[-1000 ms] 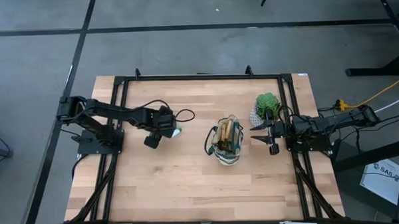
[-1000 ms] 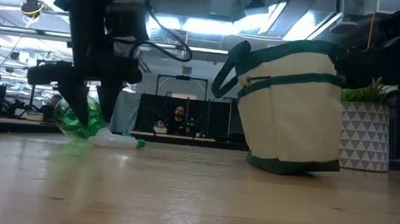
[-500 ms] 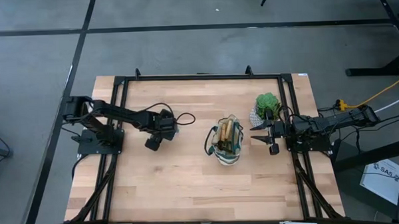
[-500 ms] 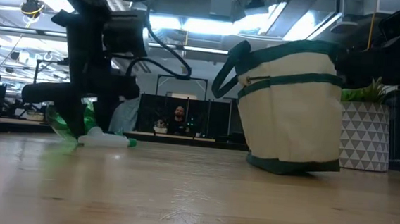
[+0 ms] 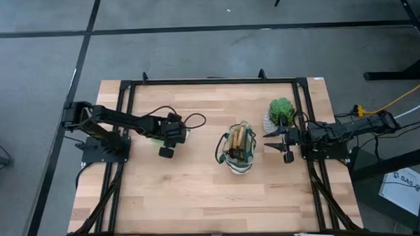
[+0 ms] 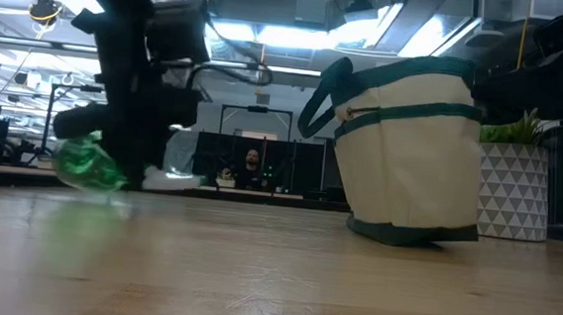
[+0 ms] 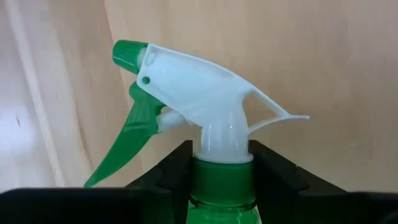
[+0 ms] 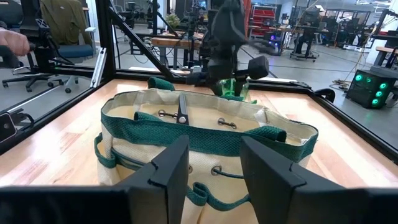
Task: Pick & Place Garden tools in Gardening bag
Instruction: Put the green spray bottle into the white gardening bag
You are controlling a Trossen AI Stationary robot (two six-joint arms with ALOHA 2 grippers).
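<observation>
The green translucent spray bottle lies on its side on the wooden table, its white trigger head toward the bag. My left gripper stands over it, pointing steeply down, shut on its neck. The beige gardening bag with dark green trim stands upright at mid-table, with wooden-handled tools inside it. Just beyond the bag's right side, my right gripper is held level and open with nothing between its fingers. My left gripper pinches the bottle's green screw collar, just under the white trigger head, between its two fingers. The fingers come steeply from above and lie across the neck. The bottle's green body lies low by the table top.
A green plant in a white patterned pot stands behind my right gripper, near the far right corner. A black frame rims the table. Bare wood lies in front of the bag and the bottle. A person sits in the room far beyond the table.
My left gripper has sunk a little onto the spray bottle and rolled about its own line. The bottle has turned on the table: its green body now lies farther toward the table's left edge, with the white head showing past the gripper.
</observation>
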